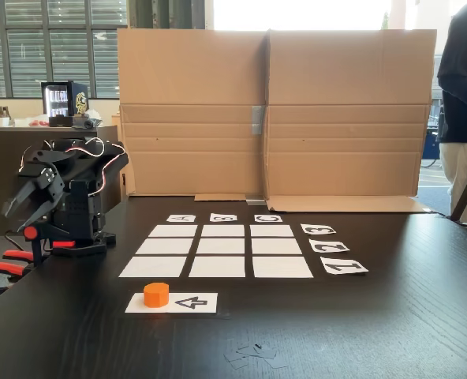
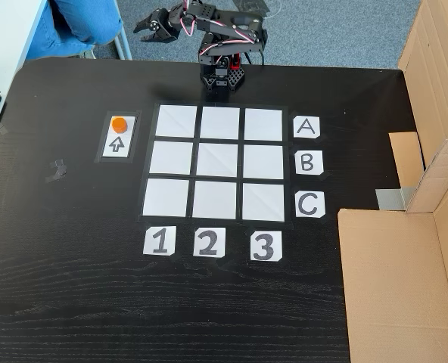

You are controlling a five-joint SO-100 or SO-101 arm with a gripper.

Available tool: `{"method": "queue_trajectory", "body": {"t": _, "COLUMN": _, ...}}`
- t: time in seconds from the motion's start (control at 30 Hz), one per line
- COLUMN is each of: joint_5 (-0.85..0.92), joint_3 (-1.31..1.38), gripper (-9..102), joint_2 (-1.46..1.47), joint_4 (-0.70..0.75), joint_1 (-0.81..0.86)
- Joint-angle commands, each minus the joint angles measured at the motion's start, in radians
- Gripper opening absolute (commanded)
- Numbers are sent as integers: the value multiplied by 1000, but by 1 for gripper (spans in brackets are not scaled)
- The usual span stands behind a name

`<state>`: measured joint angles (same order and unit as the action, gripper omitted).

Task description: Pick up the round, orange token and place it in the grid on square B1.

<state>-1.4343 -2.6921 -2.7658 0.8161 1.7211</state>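
The bench (image 1: 391, 316) is dark, near-black wood with a visible grain and a faint matt sheen. The grid (image 2: 219, 163) is plain matt white paper, as are the lettered and numbered cards (image 2: 306, 162) and the arrow strip (image 2: 119, 145). The token (image 1: 156, 294) looks like smooth orange plastic. Behind stands a screen of plain brown corrugated cardboard (image 1: 273, 118), joined with grey tape (image 1: 257, 118). The arm (image 1: 68, 197) and its claw (image 2: 144, 26) are black matt plastic, with red-handled clamps (image 1: 5, 264) at the base.

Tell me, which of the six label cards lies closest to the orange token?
Card 1. In the overhead fixed view it sits below the grid's left column, on the token's side; cards 2, 3, A, B and C lie further right.
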Motion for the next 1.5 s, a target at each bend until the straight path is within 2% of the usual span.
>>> {"method": "queue_trajectory", "body": {"t": 0.0, "joint_5": 6, "joint_3": 167, "gripper": 34, "joint_2": 126, "joint_4": 109, "joint_1": -34}}
{"method": "queue_trajectory", "body": {"t": 0.17, "joint_5": 6, "joint_3": 408, "gripper": 46, "joint_2": 324, "joint_4": 304, "joint_1": -100}}
{"method": "queue_trajectory", "body": {"t": 0.27, "joint_5": 6, "joint_3": 520, "gripper": 54, "joint_2": 430, "joint_4": 373, "joint_1": -141}}
{"method": "queue_trajectory", "body": {"t": 0.47, "joint_5": 14, "joint_3": 703, "gripper": 54, "joint_2": 611, "joint_4": 477, "joint_1": -219}}
{"method": "queue_trajectory", "body": {"t": 0.97, "joint_5": 104, "joint_3": 1104, "gripper": 56, "joint_2": 1058, "joint_4": 528, "joint_1": -367}}
{"method": "queue_trajectory", "body": {"t": 1.17, "joint_5": 199, "joint_3": 1273, "gripper": 58, "joint_2": 1173, "joint_4": 726, "joint_1": -416}}
{"method": "queue_trajectory", "body": {"t": 1.47, "joint_5": 204, "joint_3": 1305, "gripper": 58, "joint_2": 1252, "joint_4": 750, "joint_1": -483}}
